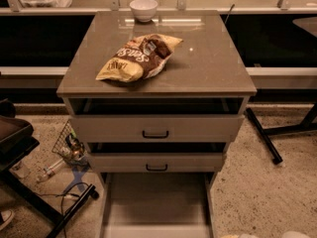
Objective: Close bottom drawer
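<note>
The bottom drawer [156, 202] is pulled far out of the cabinet, toward the lower edge of the camera view. Its plain grey inside is bare. Its front panel reaches the frame's bottom edge, and its handle is out of view. Only a pale sliver of my gripper [241, 236] shows at the very bottom edge, right of the drawer's right side wall. It sits near the drawer's front right corner.
The middle drawer [157, 161] and top drawer [156, 128] stand slightly open above. A chip bag [138, 57] and a white bowl [143, 9] sit on the cabinet top. A wire basket [69, 145] and black frame [29, 200] are on the left. A black leg [262, 135] lies on the right.
</note>
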Robot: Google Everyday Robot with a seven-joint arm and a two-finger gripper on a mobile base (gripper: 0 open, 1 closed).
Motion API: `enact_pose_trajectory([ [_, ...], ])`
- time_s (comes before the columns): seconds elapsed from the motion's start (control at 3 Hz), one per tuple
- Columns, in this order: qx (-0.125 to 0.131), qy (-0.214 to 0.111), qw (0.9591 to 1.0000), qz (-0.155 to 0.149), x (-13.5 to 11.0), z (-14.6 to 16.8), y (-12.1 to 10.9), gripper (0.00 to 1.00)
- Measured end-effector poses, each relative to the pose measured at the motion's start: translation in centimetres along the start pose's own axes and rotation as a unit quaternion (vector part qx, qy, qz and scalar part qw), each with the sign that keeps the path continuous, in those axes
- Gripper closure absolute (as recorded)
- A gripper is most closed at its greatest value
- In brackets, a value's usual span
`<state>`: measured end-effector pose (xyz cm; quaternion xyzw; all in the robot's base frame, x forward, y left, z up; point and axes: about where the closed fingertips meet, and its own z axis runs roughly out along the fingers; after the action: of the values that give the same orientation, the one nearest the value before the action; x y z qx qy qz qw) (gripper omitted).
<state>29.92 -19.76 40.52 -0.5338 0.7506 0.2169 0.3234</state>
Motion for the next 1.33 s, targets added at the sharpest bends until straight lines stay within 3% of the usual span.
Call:
enact_pose_trajectory([
  [0.33, -0.018, -0.011, 0.9992, 0.034, 3.3, 2.8, 2.0, 1.0],
  [0.67, -0.042, -0.045, 0.996, 0.065, 8.9, 7.1, 5.2, 1.0],
  [1.0, -0.059, -0.068, 0.9925, 0.083, 12.3, 10.9, 6.6, 1.0],
  [1.33, -0.069, -0.094, 0.9891, 0.09, 13.9, 14.5, 6.5, 1.0],
])
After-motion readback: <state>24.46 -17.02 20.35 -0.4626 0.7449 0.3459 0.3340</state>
